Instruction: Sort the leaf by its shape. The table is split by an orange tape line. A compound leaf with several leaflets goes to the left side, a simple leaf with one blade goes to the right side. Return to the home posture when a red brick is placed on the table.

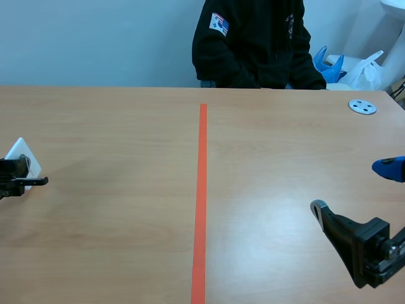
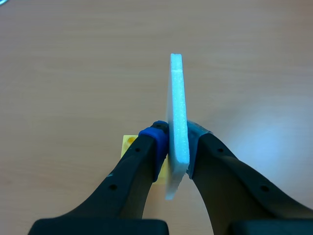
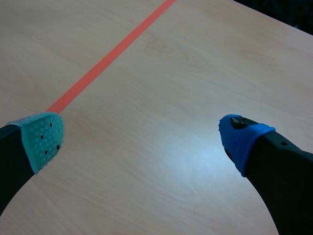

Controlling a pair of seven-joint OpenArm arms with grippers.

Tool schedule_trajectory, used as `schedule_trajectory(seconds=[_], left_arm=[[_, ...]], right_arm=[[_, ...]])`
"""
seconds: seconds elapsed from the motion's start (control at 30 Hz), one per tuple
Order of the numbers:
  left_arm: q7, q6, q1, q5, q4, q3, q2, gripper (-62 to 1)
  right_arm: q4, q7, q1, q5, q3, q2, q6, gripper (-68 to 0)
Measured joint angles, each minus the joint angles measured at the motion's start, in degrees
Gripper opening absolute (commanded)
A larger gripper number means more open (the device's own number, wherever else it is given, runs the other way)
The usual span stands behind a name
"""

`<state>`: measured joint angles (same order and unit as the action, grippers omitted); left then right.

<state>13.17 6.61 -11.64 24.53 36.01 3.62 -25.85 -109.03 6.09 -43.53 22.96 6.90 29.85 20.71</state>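
At the far left of the tabletop, well apart from the orange tape line, the left gripper is clenched on a white foam card, held upright and edge-on between the pads, low over the wood. The card's faces are turned away from every view, so the leaf shape it may carry cannot be told, and that is the first risk: letting go on this side would be wrong if the blade is a simple one. The pads pinch only the near end of a thin, light slab, so most of it stands out ahead of the grip; a quick swing could make it pivot or slip, and if released on its edge it would probably topple to either face. A small yellow patch lies on the wood just under the fingers and could be covered or nudged. The right gripper hangs released over the right half, holding nothing. A carry across the line would bring the two arms near each other. A person sits across the tabletop, with a grey disc near the far right corner.
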Motion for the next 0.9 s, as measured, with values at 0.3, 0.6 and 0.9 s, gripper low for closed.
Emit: schedule_trajectory(seconds=[0.3, 0.6, 0.9], left_arm=[[0.0, 0.5, -0.2, 0.8, -2.9, 0.0, 0.1, -44.7], [1.7, 0.5, -0.2, 2.6, -2.3, 0.0, 0.1, -2.0], [-5.9, 2.1, 7.4, 4.7, 16.5, 0.0, -4.6, 1.4]], right_arm=[[0.0, 0.0, 0.0, 0.0, 0.0, 0.0, 0.0, 0.4], [0.0, 0.0, 0.0, 0.0, 0.0, 0.0, 0.0, 0.4], [0.0, 0.0, 0.0, 0.0, 0.0, 0.0, 0.0, 0.4]])
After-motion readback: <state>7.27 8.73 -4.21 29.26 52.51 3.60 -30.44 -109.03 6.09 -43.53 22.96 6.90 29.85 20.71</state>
